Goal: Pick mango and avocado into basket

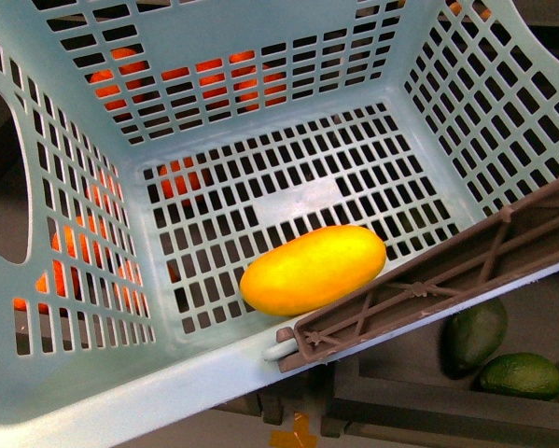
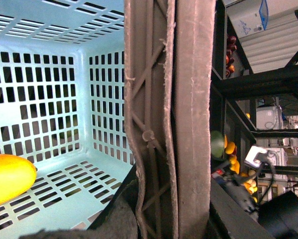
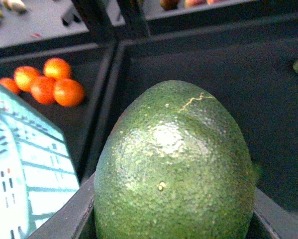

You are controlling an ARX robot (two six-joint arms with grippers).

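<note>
The teal basket (image 1: 260, 56) fills the front view, tilted towards me. The yellow-orange mango (image 1: 312, 269) lies on its slotted floor against the near wall, and it also shows as the mango (image 2: 7, 177) in the left wrist view. My left gripper (image 2: 172, 215) is shut on the basket's brown-grey handle (image 2: 173, 114), which runs up between its dark jaws. My right gripper (image 3: 173, 230) is shut on the avocado (image 3: 173, 169), a dull, pebbled green fruit filling that view above a dark bin. Neither gripper shows in the front view.
Two green avocados (image 1: 473, 334) (image 1: 522, 375) lie in a dark bin below the basket's near rim. Oranges (image 1: 181, 177) show through the basket's slots. More oranges (image 3: 44, 82) lie in a neighbouring bin, beside the basket's corner (image 3: 24, 174). Black shelf frames (image 2: 268, 82) stand beside the handle.
</note>
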